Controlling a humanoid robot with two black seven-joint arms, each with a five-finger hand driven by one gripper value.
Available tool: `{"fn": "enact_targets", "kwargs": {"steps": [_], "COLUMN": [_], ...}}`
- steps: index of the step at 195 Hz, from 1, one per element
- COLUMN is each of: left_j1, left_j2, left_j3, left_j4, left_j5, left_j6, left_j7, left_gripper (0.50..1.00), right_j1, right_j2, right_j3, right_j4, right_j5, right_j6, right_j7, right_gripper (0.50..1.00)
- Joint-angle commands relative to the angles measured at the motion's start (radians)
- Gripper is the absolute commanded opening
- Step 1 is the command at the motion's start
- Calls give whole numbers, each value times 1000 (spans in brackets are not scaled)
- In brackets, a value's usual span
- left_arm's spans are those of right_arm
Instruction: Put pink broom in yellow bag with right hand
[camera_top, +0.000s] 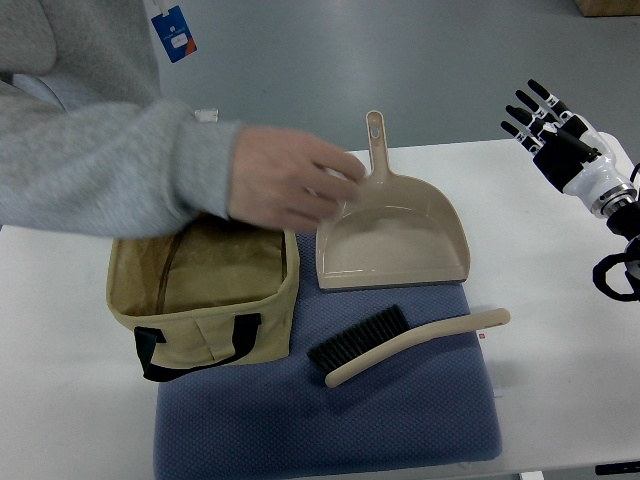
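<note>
A small hand broom (400, 344) with a beige-pink handle and black bristles lies on a blue mat (400, 420), handle pointing right. A yellow-tan open bag (205, 290) with black handles stands at the mat's left. My right hand (545, 120) is raised at the far right of the table, fingers spread, holding nothing, well away from the broom. My left hand does not show.
A beige dustpan (395, 235) lies behind the broom, handle pointing away. A person's grey sleeve (100, 160) and hand (290, 180) reach in from the left over the bag's far edge, by the dustpan. The white table (560, 330) carries all.
</note>
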Motion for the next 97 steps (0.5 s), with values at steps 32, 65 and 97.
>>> {"fn": "enact_targets", "kwargs": {"steps": [32,65,97], "left_j1": [0,0,0], "left_j2": [0,0,0], "left_j3": [0,0,0], "left_j4": [-1,1,-1], "left_j5": [1,1,1], "left_j6": [0,0,0], "left_j7": [0,0,0], "left_gripper": [1000,1000,1000], "right_j1": [0,0,2], "right_j2": [1,-1,-2], "right_j3": [0,0,0], "right_j4": [0,0,0], "right_j5": [0,0,0], "right_j6": [0,0,0], "right_j7": [0,0,0], "right_gripper": [928,928,928]}}
